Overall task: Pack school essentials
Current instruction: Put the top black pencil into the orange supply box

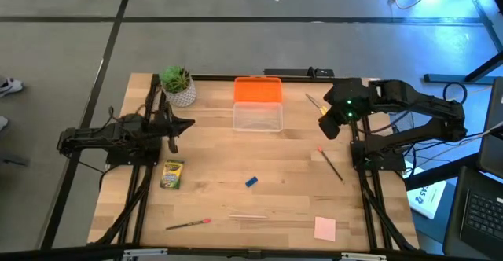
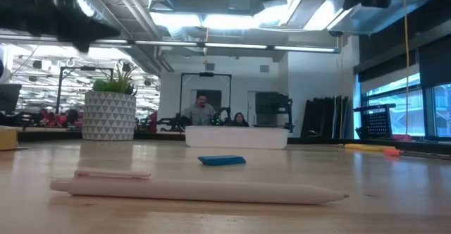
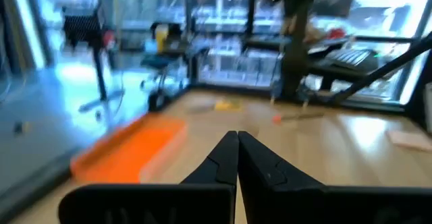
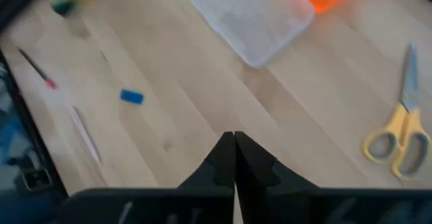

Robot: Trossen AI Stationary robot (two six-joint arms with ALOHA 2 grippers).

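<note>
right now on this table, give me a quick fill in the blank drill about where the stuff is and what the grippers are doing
1. The lid of the clear case is ____ in colour.
2. The fingers of the right gripper are ____.
3. The crayon box lies on the same side of the table as the ____ arm.
4. The pink note pad lies at the table's near edge, closer to the ____ arm.

Missing words: orange; shut; left; right

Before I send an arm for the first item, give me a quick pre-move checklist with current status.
1. Clear case open, orange lid behind it: ok.
2. Case empty: ok, nothing packed yet.
3. Left gripper empty, fingers shut: not ok for grasping, open first.
4. Right gripper empty, fingers shut: not ok, open first.
5. Scissors lying free near the right gripper: ok.
6. Crayon box, blue piece, note pad apart from each other: ok.
</note>
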